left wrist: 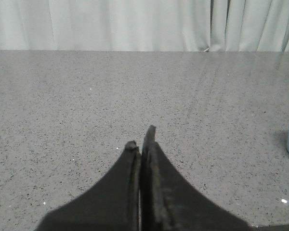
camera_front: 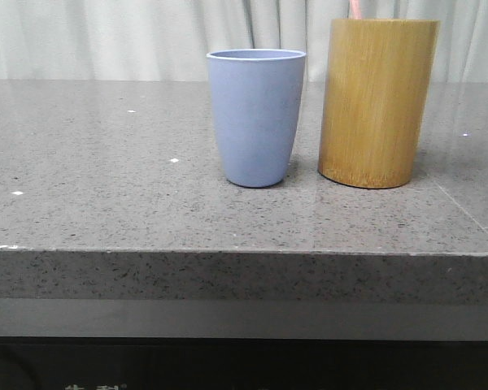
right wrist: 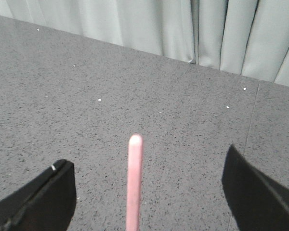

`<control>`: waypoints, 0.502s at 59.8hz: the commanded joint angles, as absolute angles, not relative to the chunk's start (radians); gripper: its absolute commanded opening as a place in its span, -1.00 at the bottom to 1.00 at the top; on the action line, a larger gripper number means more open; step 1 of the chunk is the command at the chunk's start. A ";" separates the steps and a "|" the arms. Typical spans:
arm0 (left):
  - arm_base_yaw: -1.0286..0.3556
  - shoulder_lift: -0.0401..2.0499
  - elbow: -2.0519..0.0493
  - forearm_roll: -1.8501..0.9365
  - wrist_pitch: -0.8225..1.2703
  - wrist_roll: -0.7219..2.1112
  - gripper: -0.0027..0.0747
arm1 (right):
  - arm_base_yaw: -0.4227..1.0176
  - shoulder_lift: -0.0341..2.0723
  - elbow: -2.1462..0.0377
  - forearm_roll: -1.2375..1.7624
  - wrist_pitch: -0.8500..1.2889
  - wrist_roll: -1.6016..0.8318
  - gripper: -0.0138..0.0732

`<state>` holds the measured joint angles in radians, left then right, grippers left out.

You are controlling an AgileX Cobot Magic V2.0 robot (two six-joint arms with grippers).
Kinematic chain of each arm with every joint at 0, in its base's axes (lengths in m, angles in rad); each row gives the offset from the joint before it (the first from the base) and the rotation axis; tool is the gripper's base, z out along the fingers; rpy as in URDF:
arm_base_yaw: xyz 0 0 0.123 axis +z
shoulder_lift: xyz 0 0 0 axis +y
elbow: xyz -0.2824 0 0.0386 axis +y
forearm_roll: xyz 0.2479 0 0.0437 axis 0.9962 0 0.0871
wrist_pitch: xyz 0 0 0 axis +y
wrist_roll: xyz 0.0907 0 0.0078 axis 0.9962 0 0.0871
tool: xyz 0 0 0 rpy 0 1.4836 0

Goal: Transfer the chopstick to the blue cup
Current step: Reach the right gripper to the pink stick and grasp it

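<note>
Nearest the front camera, the matte periwinkle-blue tumbler (camera_front: 257, 118) stands mid-table, just beside the taller yellow-brown bamboo cylinder (camera_front: 378, 101) on its right. A thin pale pink chopstick (right wrist: 134, 183) rises upright from that cylinder, its tip pointing up between the spread fingers of the right gripper (right wrist: 147, 192), which is released around it. The left gripper (left wrist: 142, 144) is clenched empty over bare stone, so the right arm is nearer.

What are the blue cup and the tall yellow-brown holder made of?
The matte periwinkle-blue tapered cup looks like plastic or a similar moulded material: smooth, even colour, no shine. The tall yellow-brown cylindrical holder looks like bamboo or wood: fine vertical grain streaks run down its side, with a dull finish.
</note>
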<state>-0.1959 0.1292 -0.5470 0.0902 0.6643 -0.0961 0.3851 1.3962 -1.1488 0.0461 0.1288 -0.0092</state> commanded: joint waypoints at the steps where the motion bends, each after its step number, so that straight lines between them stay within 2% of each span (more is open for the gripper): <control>1: -0.195 0.141 -0.569 0.085 0.576 -0.106 -0.98 | 0.386 1.411 -1.221 0.032 0.047 -0.020 0.76; 7: -0.195 0.141 -0.569 0.085 0.576 -0.106 -0.98 | 0.386 1.448 -1.238 0.032 0.046 -0.020 0.69; 12: -0.195 0.141 -0.569 0.085 0.576 -0.106 -0.98 | 0.386 1.460 -1.237 0.032 0.046 -0.020 0.48; 25: -0.195 0.141 -0.569 0.085 0.576 -0.106 -0.98 | 0.386 1.459 -1.237 0.032 0.046 -0.020 -0.37; 30: -0.195 0.141 -0.569 0.087 0.576 -0.106 -0.98 | 0.386 1.452 -1.237 0.032 0.046 -0.020 -0.61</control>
<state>-0.1959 0.1292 -0.5470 0.0902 0.6643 -0.0961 0.3851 1.4996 -1.1989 0.0438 0.1273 -0.0092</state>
